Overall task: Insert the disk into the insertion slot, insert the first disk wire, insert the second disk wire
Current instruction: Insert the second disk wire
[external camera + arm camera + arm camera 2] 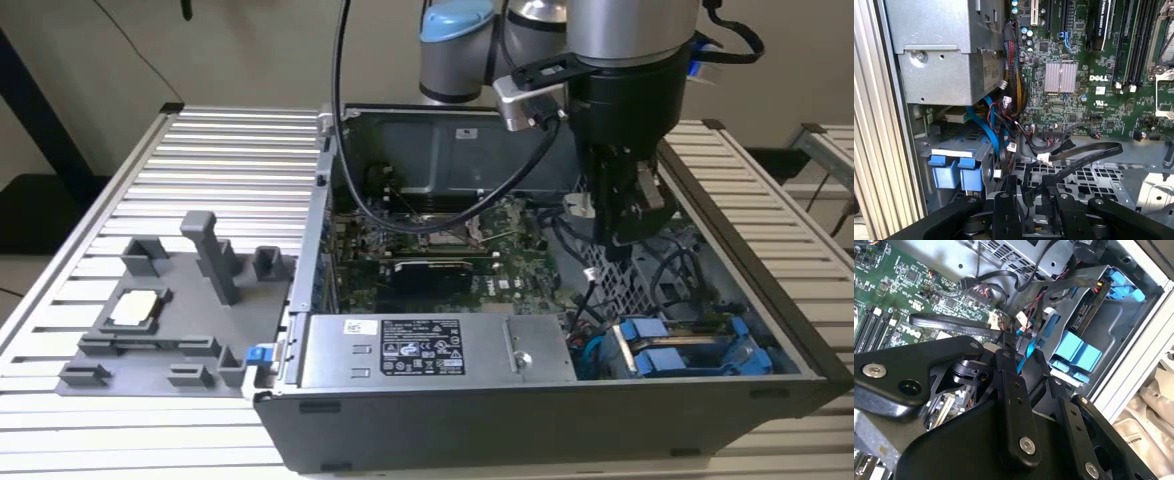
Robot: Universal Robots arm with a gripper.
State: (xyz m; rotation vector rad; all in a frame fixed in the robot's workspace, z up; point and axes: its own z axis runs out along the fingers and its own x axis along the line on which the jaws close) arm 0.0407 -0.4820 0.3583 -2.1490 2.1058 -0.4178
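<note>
The disk (pixel 742 356) lies in the insertion slot (pixel 790 352) at the case's front corner on the exterior view's right, its blue tabs (pixel 649 346) facing the motherboard. In the second wrist view the disk's connector edge (pixel 1087 310) faces me, with a plug in it. My gripper (pixel 627 235) hangs inside the case above the perforated cage, a short way from the disk. Its fingers (pixel 1005 365) are part open and hold nothing; a flat black cable (pixel 1089 155) loops from the board to the gripper (pixel 1030 192).
A grey power-supply box (pixel 427 350) fills the case's front. The green motherboard (pixel 441 250) lies behind it. Loose cable bundles (pixel 1014 85) hang beside the disk bay. On the exterior view's left, a grey fixture (pixel 160 320) stands on the slatted table (pixel 227 150).
</note>
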